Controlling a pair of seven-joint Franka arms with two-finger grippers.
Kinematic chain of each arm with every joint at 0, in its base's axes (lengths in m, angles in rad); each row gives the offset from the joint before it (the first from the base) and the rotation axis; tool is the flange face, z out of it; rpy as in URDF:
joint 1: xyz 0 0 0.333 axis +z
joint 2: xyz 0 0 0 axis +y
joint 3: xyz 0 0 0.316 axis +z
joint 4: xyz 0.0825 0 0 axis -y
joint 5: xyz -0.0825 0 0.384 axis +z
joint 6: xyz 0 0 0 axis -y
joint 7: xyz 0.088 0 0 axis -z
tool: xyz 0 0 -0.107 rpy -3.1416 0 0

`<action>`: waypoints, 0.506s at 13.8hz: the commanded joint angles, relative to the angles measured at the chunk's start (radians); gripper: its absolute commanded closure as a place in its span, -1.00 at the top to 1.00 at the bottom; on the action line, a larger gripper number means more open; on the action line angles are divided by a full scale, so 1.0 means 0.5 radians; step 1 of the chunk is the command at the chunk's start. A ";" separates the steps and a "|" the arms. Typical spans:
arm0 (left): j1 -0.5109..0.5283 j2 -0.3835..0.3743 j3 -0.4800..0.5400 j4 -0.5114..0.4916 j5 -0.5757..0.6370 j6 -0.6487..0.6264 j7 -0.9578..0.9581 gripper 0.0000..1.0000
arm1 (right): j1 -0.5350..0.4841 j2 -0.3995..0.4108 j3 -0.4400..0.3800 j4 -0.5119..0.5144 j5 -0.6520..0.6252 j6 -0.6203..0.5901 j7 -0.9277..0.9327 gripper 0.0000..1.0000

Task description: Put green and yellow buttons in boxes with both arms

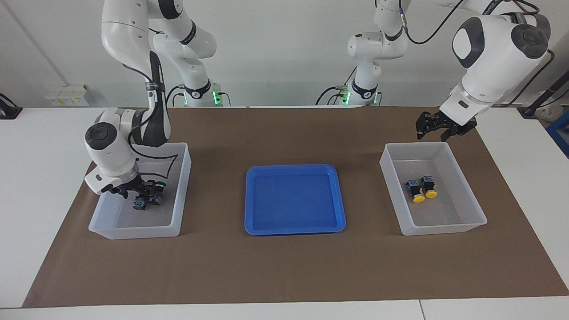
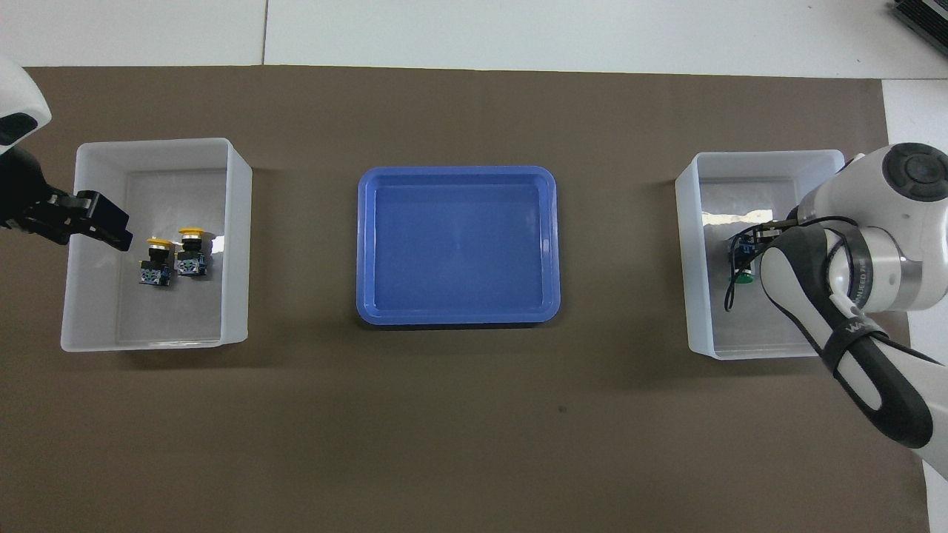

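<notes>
White desk [image 1: 40, 178] with a brown mat [image 1: 284, 266] on it, pale wall at the robots' end.

Facing view: the blue tray [image 1: 294, 200] sits mid-mat between two clear bins. The bin at my left arm's end [image 1: 444, 229] has both yellow buttons [image 1: 422, 189] lying on its floor side by side, touching. My left claw [image 1: 433, 129] is up in the air over the rim of that bin, about midway along its outer wall. Its fingers are apart and hold nothing. The bin at my right arm's end [image 1: 133, 231] has the green buttons [image 1: 156, 195]. My right claw [image 1: 141, 194] is down inside it, right at them. Can't tell if it's gripping one or has let go.

Overhead view: left claw [image 2: 104, 226] is over the outer wall of its bin, with the yellow buttons [image 2: 174, 259] just beside it. My right arm covers part of the other bin [image 2: 696, 296]. Only one green cap [image 2: 743, 277] and a bit of blue body peek out next to the wrist. Right claw is hidden here.
</notes>
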 commanded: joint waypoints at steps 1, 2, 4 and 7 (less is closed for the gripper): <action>0.076 -0.125 0.017 -0.128 0.026 0.051 0.136 0.49 | -0.037 -0.080 0.028 -0.031 -0.039 0.002 -0.027 1.00; 0.122 -0.138 0.020 -0.131 0.026 0.048 0.194 0.49 | -0.037 -0.113 0.028 -0.028 -0.029 -0.001 -0.024 1.00; 0.162 -0.156 0.017 -0.122 0.026 0.063 0.217 0.49 | -0.030 -0.190 0.034 -0.022 -0.008 -0.019 0.000 1.00; 0.135 -0.169 0.020 -0.143 0.026 0.054 0.174 0.48 | 0.015 -0.297 0.053 -0.013 0.041 -0.120 0.120 1.00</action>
